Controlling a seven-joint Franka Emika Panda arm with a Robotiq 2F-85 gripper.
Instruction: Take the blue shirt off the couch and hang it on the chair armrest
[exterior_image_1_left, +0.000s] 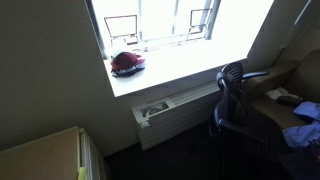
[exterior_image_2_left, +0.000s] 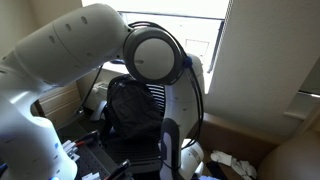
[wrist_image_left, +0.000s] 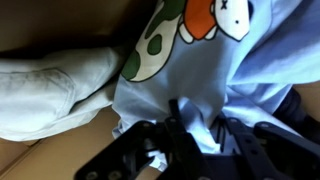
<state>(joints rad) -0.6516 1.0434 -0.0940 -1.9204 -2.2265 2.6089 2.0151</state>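
One pale blue cartoon-print shirt (wrist_image_left: 205, 75) bunched in black tool (wrist_image_left: 182, 128), tool still closing on fabric. Shirt lies on tan couch (wrist_image_left: 40, 160), touching white cloth bundle (wrist_image_left: 50, 85). Black mesh office chair (exterior_image_1_left: 235, 95) stands beside couch.

Pale blue shirt (wrist_image_left: 250, 70) — green-spotted, orange and white print; cream cloth (wrist_image_left: 50, 85); black hand (wrist_image_left: 188, 140).

Shirt (wrist_image_left: 205, 75) touching cloth (wrist_image_left: 50, 85) on its left
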